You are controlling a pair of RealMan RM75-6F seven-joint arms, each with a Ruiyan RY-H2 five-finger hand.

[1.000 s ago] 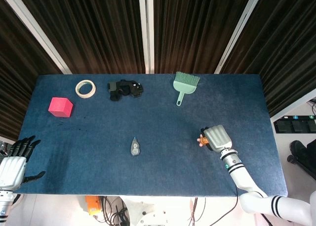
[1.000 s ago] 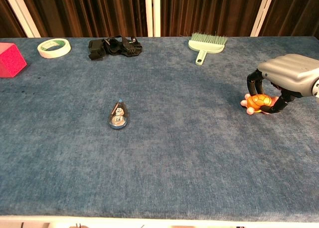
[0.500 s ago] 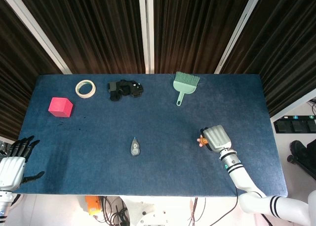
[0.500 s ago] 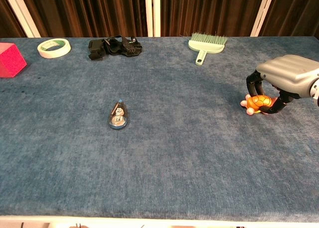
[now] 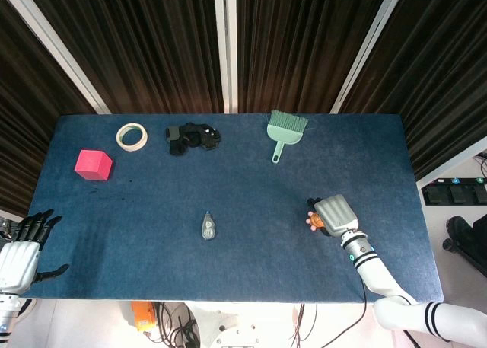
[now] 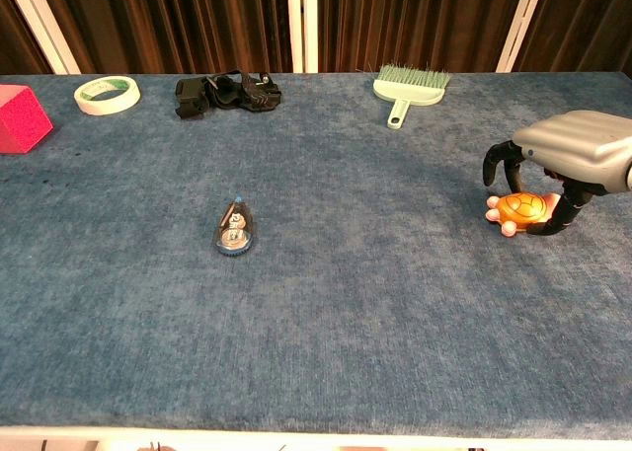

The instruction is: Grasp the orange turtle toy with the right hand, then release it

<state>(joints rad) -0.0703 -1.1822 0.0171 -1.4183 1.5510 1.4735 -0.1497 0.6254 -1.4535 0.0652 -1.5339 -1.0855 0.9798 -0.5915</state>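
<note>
One orange turtle toy [image 6: 519, 210], domed shell, upright

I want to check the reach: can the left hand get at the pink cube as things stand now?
Probably yes. The left hand hangs open off the table's near left corner, and the pink cube sits on that same side, with only bare blue table between them.

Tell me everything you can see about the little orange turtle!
The orange turtle toy has a shiny, plastic-looking domed shell and paler peach feet sticking out. It sits upright on the blue table, right of the middle. The right hand arches over it, dark fingers curving down on either side; whether they touch it is unclear.
</note>
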